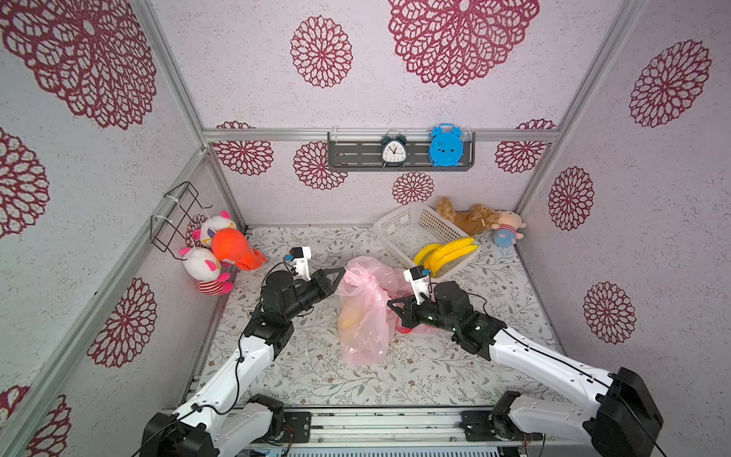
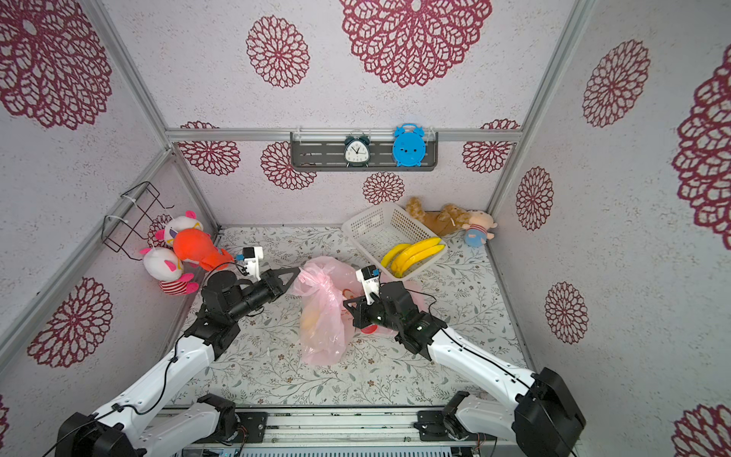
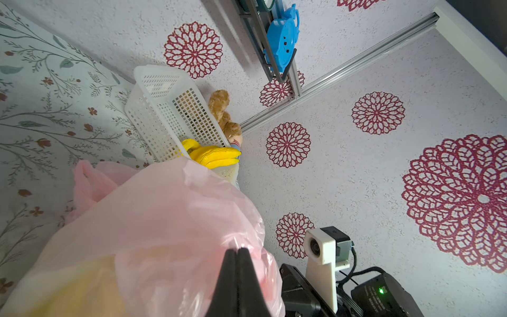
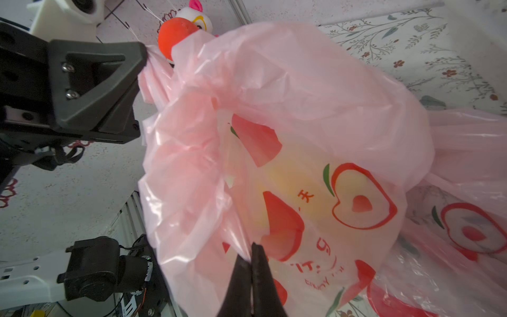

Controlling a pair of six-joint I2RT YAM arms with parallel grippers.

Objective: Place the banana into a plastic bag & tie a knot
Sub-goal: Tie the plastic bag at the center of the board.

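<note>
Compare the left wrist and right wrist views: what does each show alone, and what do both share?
Only the left wrist view shows the white basket, the yellow bananas in it and the blue clock. Only the right wrist view shows the orange plush toy and the red apple print on the bag. Both show the pink plastic bag, a yellowish shape inside it, and that view's own gripper shut on the film: left gripper, right gripper.

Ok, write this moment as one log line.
left pincer: shut on pink bag | right pincer: shut on pink bag | banana: inside
</note>
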